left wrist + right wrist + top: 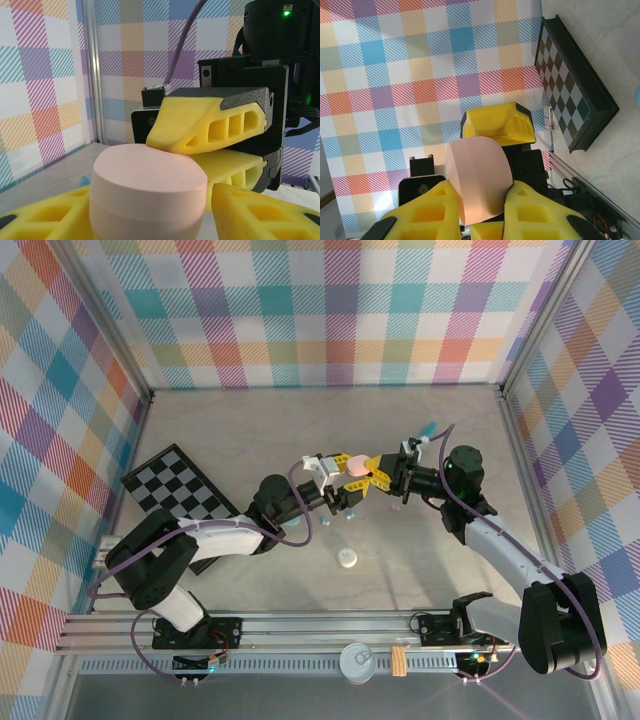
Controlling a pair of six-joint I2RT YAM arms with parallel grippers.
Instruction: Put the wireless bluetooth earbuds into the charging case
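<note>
Pink case (150, 185): held off the desk (250, 420), between both arms.
Left fingers (50, 215): half open, closing on its sides.
Right fingers (200, 127): nearly closed, pinching its far rim.
Earbuds (350, 515): tiny, on desk below.

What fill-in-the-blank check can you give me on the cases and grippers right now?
The right gripper clamps the held case, coloured ___.
The loose case on the table is ___.
The checkerboard lies on the ___ arm's side.
Missing: pink; white; left.
</note>
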